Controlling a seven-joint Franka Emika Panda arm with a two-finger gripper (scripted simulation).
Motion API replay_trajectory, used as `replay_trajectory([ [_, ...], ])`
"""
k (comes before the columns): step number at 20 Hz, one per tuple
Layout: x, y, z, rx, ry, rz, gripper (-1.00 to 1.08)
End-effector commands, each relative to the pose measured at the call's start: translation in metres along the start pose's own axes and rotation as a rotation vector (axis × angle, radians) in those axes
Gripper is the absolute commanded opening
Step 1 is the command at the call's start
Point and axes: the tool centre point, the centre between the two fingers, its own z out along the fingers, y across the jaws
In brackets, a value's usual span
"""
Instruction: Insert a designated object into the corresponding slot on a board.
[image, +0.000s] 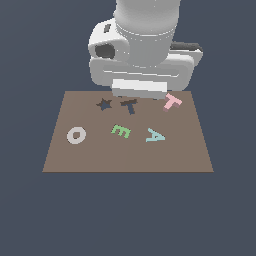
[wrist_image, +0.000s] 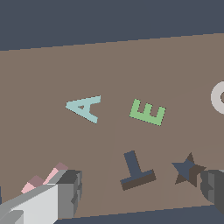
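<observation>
Pink T (image: 172, 102): pale pink flat block, lies on the board (image: 75, 155) near its far edge, toward the exterior view's right, well apart from the slot.
Look: thin slab, stem and crossbar, lying rotated; wrist view shows only bits of it past a finger (wrist_image: 65, 192).
Handling (guess): light, rigid, not fragile; smooth faces may slip. Pinch the stem across its narrow width, so the crossbar stays free for lining up.
Claw (wrist_image: 140, 192): spread wide, holding nothing; one finger beside the T, the other near the star cutout (wrist_image: 188, 168).
Slot (image: 130, 105): dark T cutout, empty, just beside the star, under the arm.
Others, nearer: green E (image: 121, 131), teal A (image: 155, 135), grey ring (image: 76, 135).
Status (guess): T not yet grasped; it will need turning to match the slot.
</observation>
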Motion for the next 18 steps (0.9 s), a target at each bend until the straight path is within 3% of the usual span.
replay_trajectory([
  [1, -0.008, -0.006, 0.007, 0.0, -0.001, 0.042, 1.0],
  [18, -0.059, -0.077, 0.068, 0.004, -0.004, 0.427, 1.0],
])
